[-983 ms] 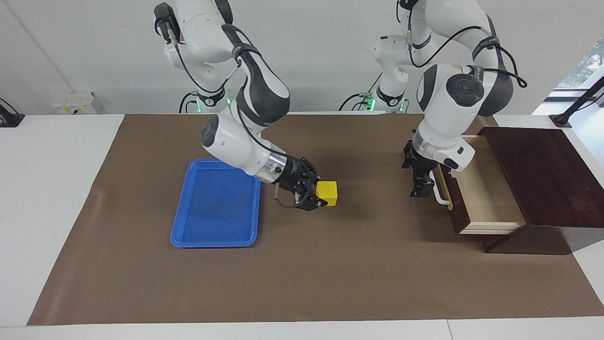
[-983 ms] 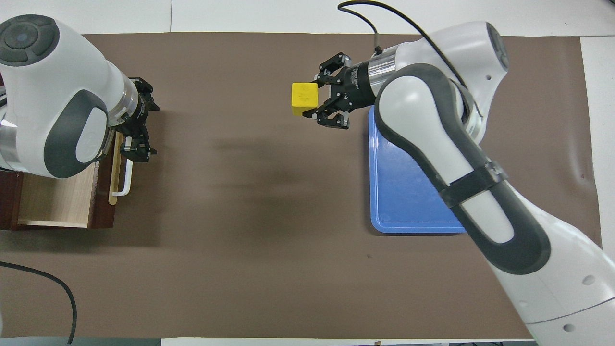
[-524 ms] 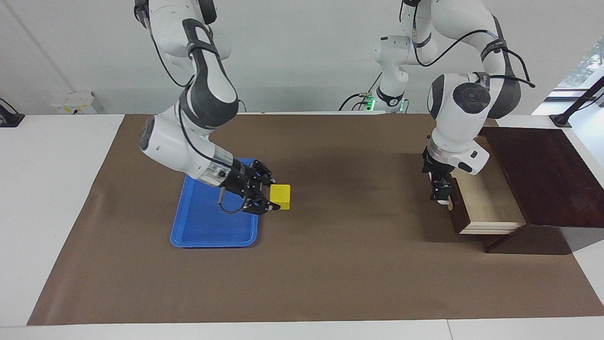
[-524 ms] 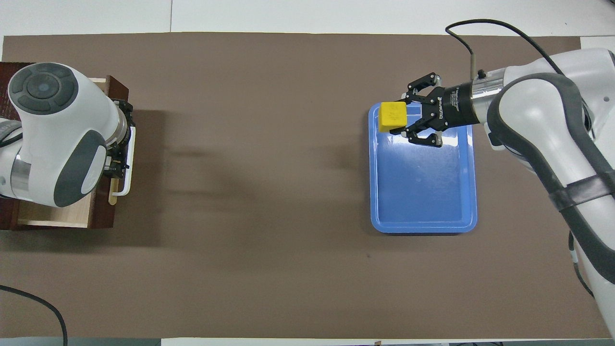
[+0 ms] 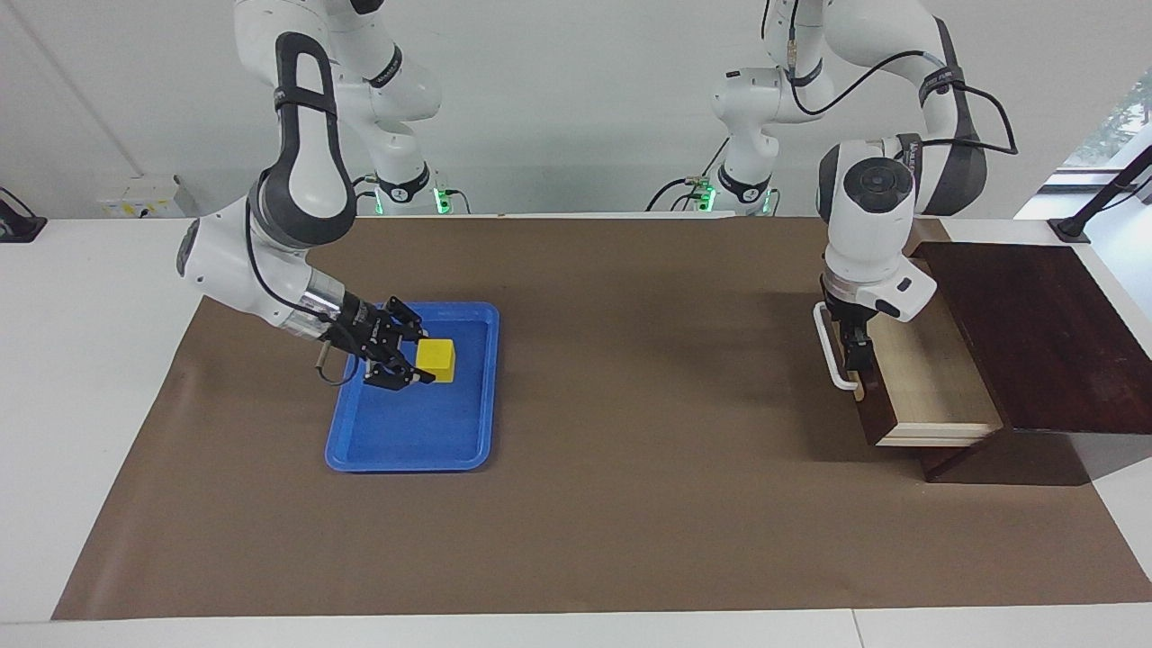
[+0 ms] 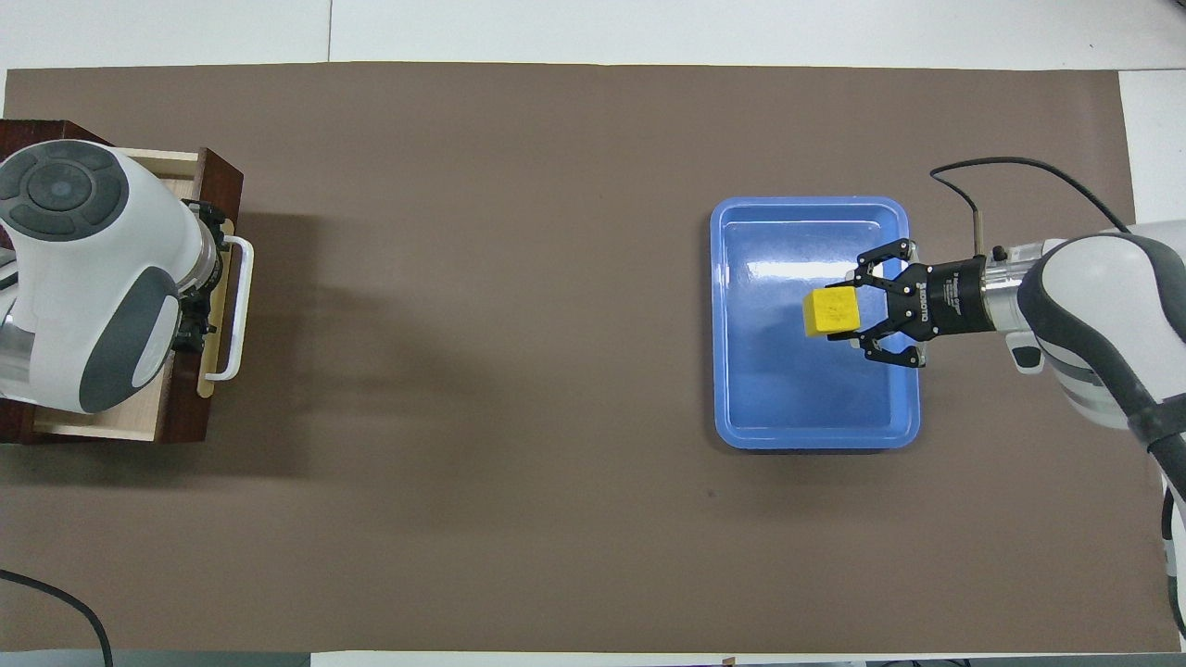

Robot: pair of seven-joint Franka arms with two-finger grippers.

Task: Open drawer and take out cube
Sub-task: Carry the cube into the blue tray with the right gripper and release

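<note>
The yellow cube is held in my right gripper, low over the blue tray; I cannot tell whether it touches the tray floor. In the overhead view the cube and right gripper are over the tray's middle. The drawer stands pulled out of its dark wooden box, its pale inside bare. My left gripper points down at the drawer front, just box-side of the white handle. In the overhead view the left gripper is mostly hidden under its arm.
A brown mat covers the table. The blue tray lies toward the right arm's end, the drawer box at the left arm's end. A black cable on the left arm hangs in the air near the robots' table edge.
My right gripper has carried the cube from over the bare mat to over the tray. My left gripper has moved from in front of the handle to the drawer front. The drawer has stayed open.
</note>
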